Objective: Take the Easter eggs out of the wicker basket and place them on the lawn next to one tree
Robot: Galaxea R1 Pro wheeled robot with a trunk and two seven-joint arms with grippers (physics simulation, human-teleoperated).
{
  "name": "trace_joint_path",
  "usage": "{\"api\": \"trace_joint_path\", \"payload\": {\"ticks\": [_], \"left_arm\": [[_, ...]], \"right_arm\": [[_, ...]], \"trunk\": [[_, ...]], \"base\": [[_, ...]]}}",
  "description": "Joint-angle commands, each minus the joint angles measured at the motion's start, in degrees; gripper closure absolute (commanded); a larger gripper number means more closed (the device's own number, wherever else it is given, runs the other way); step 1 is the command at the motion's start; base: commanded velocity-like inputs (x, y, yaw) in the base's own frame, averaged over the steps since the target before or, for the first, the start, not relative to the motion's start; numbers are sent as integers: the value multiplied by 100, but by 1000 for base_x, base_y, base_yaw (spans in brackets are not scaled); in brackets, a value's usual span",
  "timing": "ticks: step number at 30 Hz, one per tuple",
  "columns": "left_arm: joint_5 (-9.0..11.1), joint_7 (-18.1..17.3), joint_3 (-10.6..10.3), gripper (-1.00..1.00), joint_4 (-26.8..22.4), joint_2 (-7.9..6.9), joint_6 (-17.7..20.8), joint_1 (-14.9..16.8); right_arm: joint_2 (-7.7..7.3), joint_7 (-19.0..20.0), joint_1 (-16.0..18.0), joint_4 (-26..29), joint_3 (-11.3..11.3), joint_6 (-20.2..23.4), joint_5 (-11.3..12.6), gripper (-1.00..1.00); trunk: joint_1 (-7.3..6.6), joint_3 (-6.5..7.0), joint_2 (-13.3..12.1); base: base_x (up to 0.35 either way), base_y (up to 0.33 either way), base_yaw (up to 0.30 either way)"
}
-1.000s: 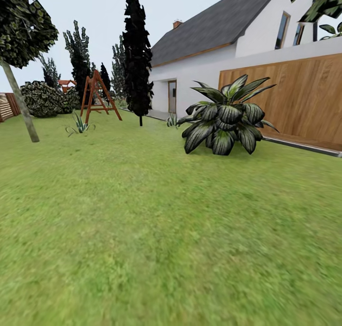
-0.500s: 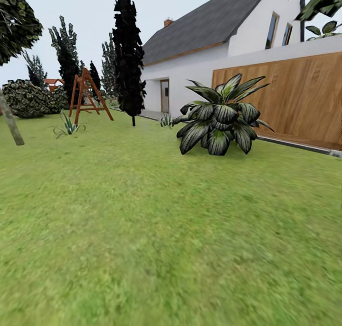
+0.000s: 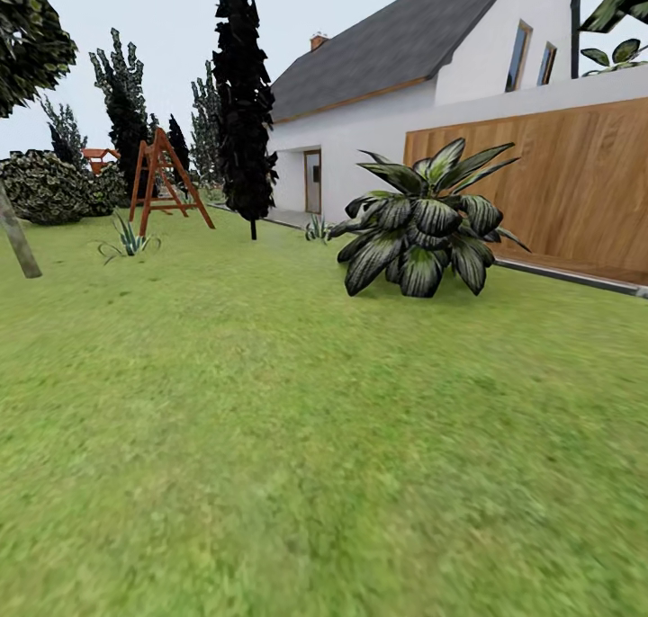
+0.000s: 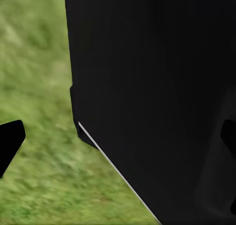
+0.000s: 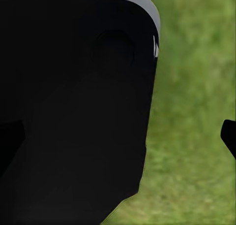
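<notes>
**Mia:** What do you see from up on the robot's head?

**Ben:** Lots of green grass. The lawn (image 3: 297, 437) runs from right under us out to a white house (image 3: 378, 131) and a brown wooden fence (image 3: 576, 185).

**Mia:** Is there a tree?

**Ben:** Yes. The tree (image 3: 18, 239) stands at the far left edge of the lawn. Its grey-brown trunk leans, and dark leaves hang above it. A tall black pointy tree (image 3: 241, 104) stands farther back, near the house.

**Mia:** What else is on the grass?

**Ben:** A big plant with striped leaves (image 3: 423, 230) sits near the fence. A red-brown swing frame (image 3: 164, 181) stands at the far side, with a small spiky plant (image 3: 126, 241) near it and a round bush (image 3: 49, 185) behind.

**Mia:** What about the claws?

**Ben:** In the left wrist view a dark finger tip (image 4: 9, 144) of the left claw pokes in at one edge, and another dark bit at the other edge. A big black part of the robot (image 4: 157, 97) is right in front. Grass is behind it.

**Mia:** Is that claw open?

**Ben:** I can't tell. I see nothing between its tips.

**Mia:** And the right claw?

**Ben:** Same thing. A dark finger tip (image 5: 229, 136) shows at one edge, a black robot part (image 5: 73, 112) sits in front, and grass lies behind. I can't tell how wide it is open, and I see nothing in it.
</notes>
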State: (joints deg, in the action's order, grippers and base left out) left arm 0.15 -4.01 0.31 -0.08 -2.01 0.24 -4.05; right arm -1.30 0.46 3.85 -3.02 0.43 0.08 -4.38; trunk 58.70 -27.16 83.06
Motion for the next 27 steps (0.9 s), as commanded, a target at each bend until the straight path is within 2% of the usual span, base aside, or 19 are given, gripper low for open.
{"api": "trace_joint_path", "payload": {"ticks": [1, 27], "left_arm": [[2, -21, 4, -100, -1, -1, 3, 1], [2, -21, 4, -100, -1, -1, 3, 1]], "right_arm": [[-1, 6, 7, -13, 1, 1, -46, -100], [-1, -1, 9, -5, 1, 1, -46, -100]], "trunk": [[3, -4, 2], [3, -4, 2]], "base": [[311, 183, 0], [311, 183, 0]]}}
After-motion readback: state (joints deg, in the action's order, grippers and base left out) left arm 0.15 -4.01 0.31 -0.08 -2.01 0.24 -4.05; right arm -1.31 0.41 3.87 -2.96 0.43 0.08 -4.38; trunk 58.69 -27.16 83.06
